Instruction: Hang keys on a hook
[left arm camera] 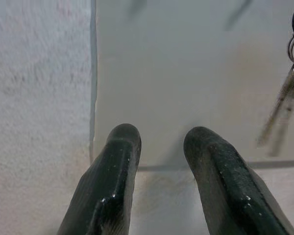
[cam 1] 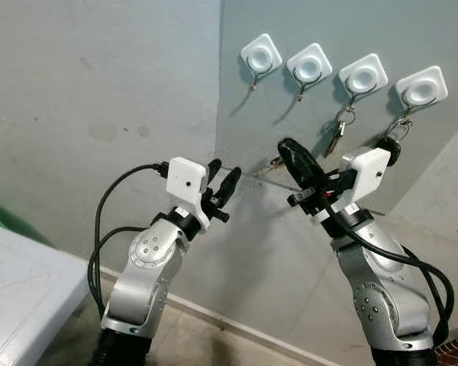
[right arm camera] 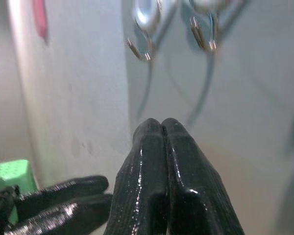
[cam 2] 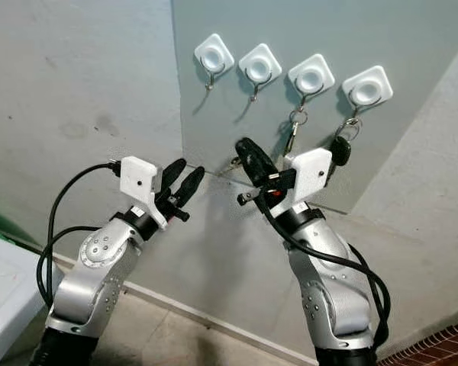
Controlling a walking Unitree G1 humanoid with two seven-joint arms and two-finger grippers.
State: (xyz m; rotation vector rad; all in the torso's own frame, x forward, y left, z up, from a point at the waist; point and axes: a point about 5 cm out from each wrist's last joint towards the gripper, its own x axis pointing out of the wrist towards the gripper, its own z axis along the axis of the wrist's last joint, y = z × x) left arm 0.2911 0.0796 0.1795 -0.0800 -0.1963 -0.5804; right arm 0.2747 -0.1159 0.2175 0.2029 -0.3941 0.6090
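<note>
While keys (cam 1: 338,131) hang on hook (cam 1: 364,75), right gripper (cam 1: 288,150) pressed shut on other keys, below-left; left gripper (cam 1: 223,179) parted, empty.

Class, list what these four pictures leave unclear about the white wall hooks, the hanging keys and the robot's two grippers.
- Right gripper: how its shut black fingers pinch the keys; the metal glint beside them in the left eye view is too small to show it.
- Silver keys in the left wrist view: blurred, ring cut off by the edge.
- White square wall hooks in the right wrist view: blurred, bases cropped.
- Dark key fob: partly hidden behind the right wrist camera.
</note>
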